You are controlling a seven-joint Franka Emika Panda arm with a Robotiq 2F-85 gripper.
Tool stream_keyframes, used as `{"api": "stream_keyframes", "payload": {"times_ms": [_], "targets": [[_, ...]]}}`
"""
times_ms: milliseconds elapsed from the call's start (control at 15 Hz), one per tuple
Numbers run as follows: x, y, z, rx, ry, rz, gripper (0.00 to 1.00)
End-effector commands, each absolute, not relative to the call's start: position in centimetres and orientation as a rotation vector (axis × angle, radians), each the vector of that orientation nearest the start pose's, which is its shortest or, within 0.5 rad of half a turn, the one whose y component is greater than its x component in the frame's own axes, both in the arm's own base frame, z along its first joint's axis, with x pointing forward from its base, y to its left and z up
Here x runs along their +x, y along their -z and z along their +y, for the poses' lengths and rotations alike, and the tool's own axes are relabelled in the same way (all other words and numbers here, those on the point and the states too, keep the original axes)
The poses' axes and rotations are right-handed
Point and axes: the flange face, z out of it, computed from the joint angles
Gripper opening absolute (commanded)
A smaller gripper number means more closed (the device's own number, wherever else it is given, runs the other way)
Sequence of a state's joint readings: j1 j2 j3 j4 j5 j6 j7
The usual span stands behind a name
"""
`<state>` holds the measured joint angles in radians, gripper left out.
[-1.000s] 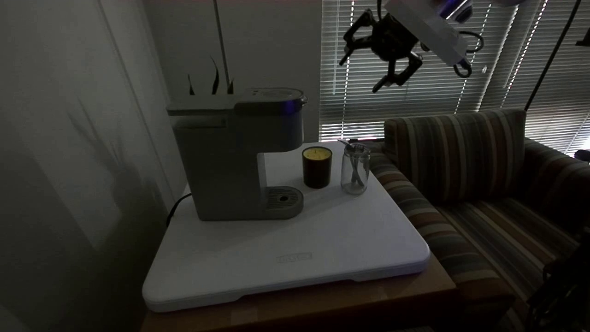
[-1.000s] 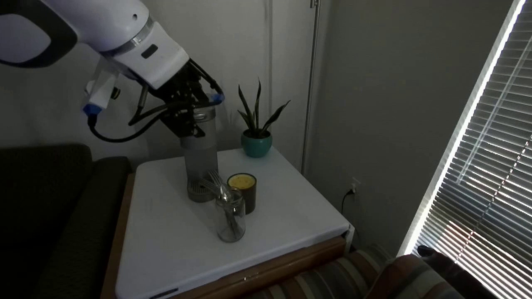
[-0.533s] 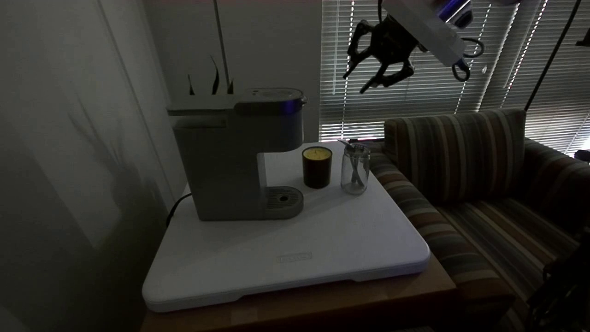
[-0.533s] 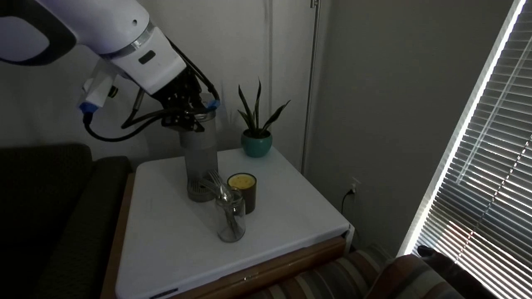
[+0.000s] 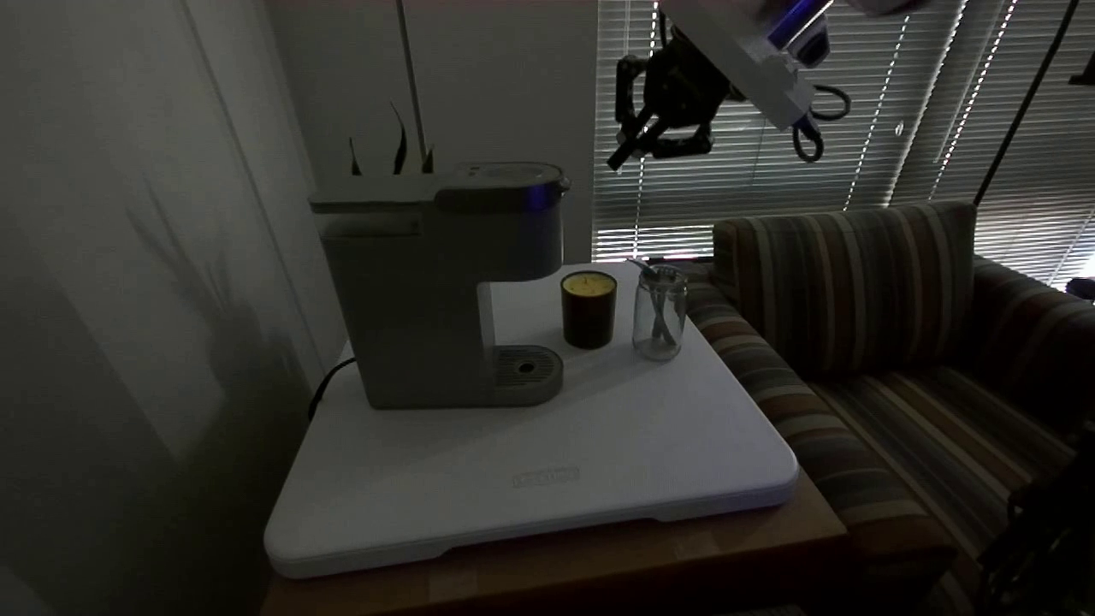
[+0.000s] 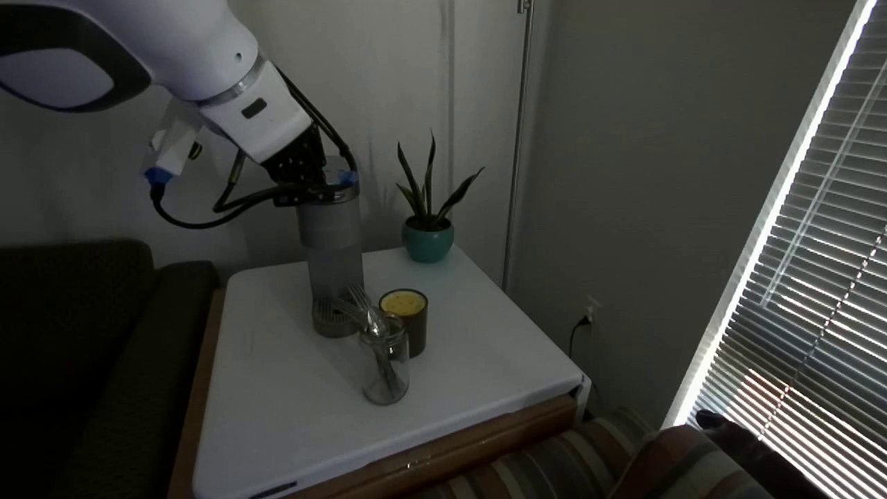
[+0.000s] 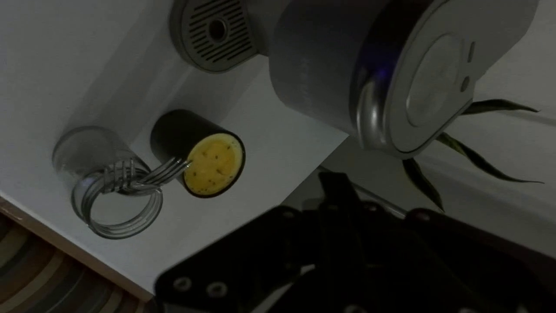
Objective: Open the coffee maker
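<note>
Pointing gripper (image 5: 619,157) down toward coffee maker (image 5: 428,308), with fingers (image 7: 336,186) together, holding nothing. Stands upright on counter (image 5: 411,496), ahead of gripper and mostly lower, with top running lengthwise away from it. Seeing silver lip (image 7: 369,115) of lowered lid (image 7: 434,82) ahead and slightly lower than fingers, near, not touching. Probably calls for reaching forward to get under it, then lifting. Noting candle (image 6: 414,334) and jar (image 6: 383,374) with forks (image 6: 376,324) well below, off to one side; potted plant (image 6: 427,242) beyond coffee maker. Judging way to lip unobstructed.
</note>
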<state>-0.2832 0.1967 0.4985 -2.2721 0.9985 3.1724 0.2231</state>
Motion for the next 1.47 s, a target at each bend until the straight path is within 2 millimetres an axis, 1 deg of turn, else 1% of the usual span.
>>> {"api": "stream_keyframes", "payload": {"times_ms": [0, 133, 467, 733, 1067, 1400], "targets": [[55.8, -30.7, 3.2, -2.213, 0.588, 1.307, 0.0], [56.5, -30.3, 3.4, -2.197, 0.579, 1.31, 0.0], [58.9, -30.5, 4.8, -2.133, 0.573, 1.303, 0.0], [60.2, -30.2, 5.3, -2.109, 0.552, 1.291, 0.0], [60.6, -29.6, 4.9, -2.083, 0.536, 1.313, 0.0], [60.3, -30.4, 4.2, -2.066, 0.542, 1.332, 0.0]]}}
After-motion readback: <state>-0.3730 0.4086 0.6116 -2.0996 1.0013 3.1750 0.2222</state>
